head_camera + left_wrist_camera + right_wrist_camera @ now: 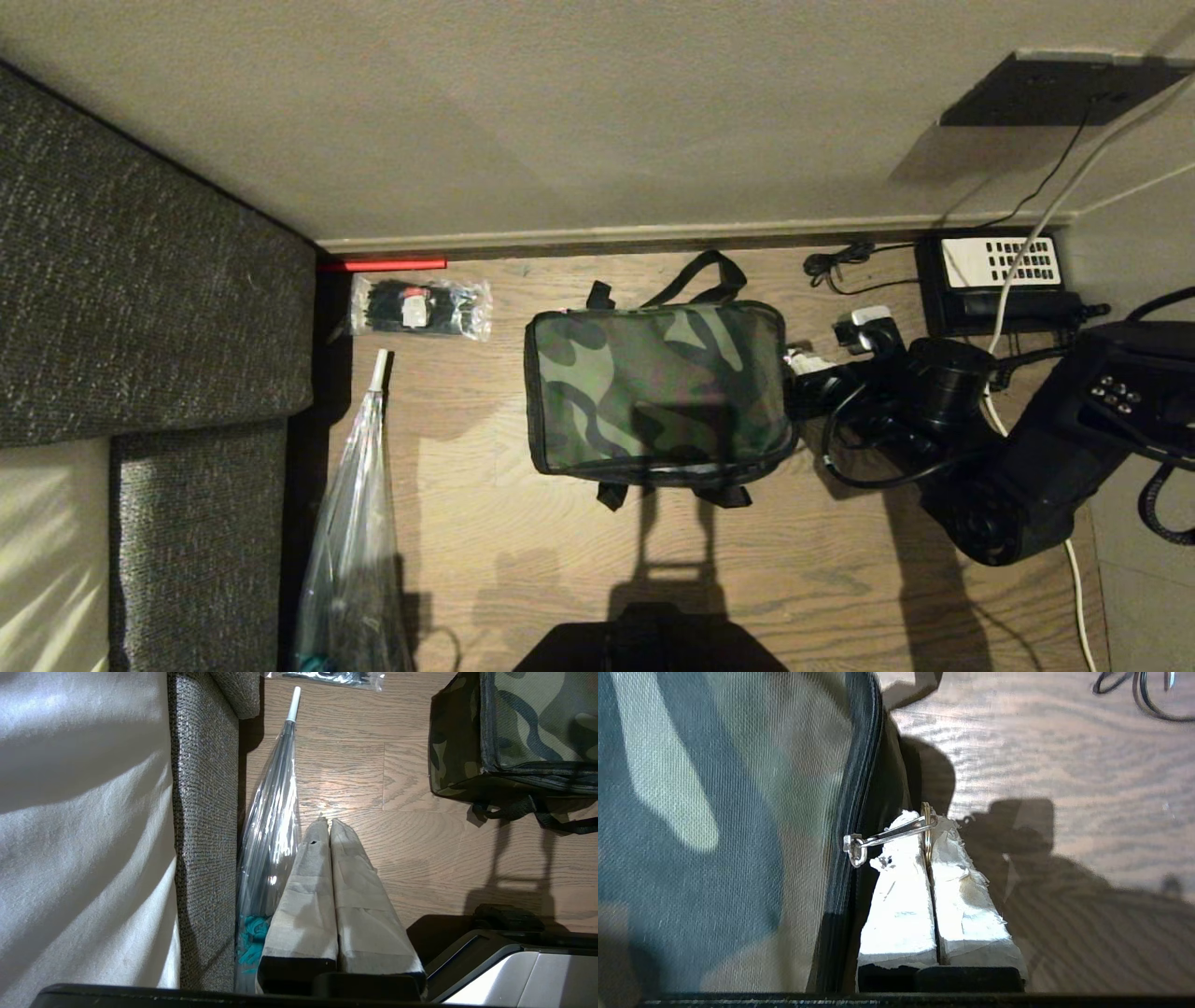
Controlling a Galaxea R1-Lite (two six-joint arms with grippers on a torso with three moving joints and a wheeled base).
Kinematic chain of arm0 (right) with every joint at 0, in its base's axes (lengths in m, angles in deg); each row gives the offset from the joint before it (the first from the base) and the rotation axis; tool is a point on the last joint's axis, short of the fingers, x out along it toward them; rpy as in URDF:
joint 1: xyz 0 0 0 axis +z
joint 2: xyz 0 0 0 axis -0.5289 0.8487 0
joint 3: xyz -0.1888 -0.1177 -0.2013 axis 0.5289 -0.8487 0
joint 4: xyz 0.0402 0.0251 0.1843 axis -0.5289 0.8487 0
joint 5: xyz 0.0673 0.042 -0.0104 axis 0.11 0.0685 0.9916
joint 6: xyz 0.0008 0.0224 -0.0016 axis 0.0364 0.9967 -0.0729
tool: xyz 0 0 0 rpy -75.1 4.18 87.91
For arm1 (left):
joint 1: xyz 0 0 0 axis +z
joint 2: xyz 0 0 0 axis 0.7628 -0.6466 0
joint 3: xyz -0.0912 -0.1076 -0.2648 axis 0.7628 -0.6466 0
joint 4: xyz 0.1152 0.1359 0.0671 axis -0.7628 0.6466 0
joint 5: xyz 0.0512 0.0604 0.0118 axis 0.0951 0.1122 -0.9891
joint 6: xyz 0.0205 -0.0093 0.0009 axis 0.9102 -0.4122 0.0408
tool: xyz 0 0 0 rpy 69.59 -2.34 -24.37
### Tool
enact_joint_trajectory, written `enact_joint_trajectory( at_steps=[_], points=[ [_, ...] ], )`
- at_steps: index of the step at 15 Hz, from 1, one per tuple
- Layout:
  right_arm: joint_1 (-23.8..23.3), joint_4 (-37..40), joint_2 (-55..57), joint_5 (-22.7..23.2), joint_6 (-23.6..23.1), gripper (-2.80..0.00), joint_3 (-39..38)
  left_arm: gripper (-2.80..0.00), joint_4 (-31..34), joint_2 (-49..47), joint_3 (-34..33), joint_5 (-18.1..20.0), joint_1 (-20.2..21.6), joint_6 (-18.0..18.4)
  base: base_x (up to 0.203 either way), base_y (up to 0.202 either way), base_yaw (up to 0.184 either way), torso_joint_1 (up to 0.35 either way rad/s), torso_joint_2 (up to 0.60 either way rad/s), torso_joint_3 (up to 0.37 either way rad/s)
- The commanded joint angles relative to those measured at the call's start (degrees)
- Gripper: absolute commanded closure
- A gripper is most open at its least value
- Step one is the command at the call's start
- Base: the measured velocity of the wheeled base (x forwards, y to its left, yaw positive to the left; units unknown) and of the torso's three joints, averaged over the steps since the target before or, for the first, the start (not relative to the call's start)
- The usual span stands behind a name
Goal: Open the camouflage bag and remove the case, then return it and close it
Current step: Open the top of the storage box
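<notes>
Right claw [928, 828] clenched on the zip pull's ring [927, 833] at the right end of the closed camouflage bag [658, 397], bag on the wooden surface [523, 551], left claw [329, 826] clenched, idle beside a clear umbrella [271, 826], no readable writing.

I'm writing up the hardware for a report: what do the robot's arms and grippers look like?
The right arm is bulky, matte black, cylindrical at the joints, with black cables looped beside it. Both the right gripper and left gripper have two tapered fingers wrapped in whitish tape, frayed on the right, on black bases.
</notes>
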Motion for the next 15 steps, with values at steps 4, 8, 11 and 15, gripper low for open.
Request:
enact_joint_trajectory(
  at_steps=[4, 8, 11, 15],
  points=[
    [0.0, -0.5, 1.3, 0.4, -0.1, 0.00, 2.6, 0.00, 0.0, 0.0, -0.2, 0.0, 0.0, -0.1, 0.000, 0.000, 0.000, 0.000, 0.00, 0.000],
    [-0.1, -0.5, 1.5, 0.6, -0.1, 0.00, 4.6, 0.00, 0.0, 0.0, -0.2, 0.0, 0.0, 0.0, 0.000, 0.000, 0.000, 0.000, 0.00, 0.000],
    [-0.7, -0.5, 1.1, 0.7, -0.5, 0.00, 4.4, 0.00, 0.0, 0.0, -0.2, -0.1, 0.0, 0.0, 0.000, 0.000, 0.000, 0.000, 0.00, 0.000],
    [-1.5, -0.7, 1.0, 0.7, -0.3, 0.00, 4.7, 0.00, 0.0, 0.0, -0.2, -0.1, 0.0, -0.1, 0.000, 0.000, 0.000, 0.000, 0.00, 0.000]
  ],
)
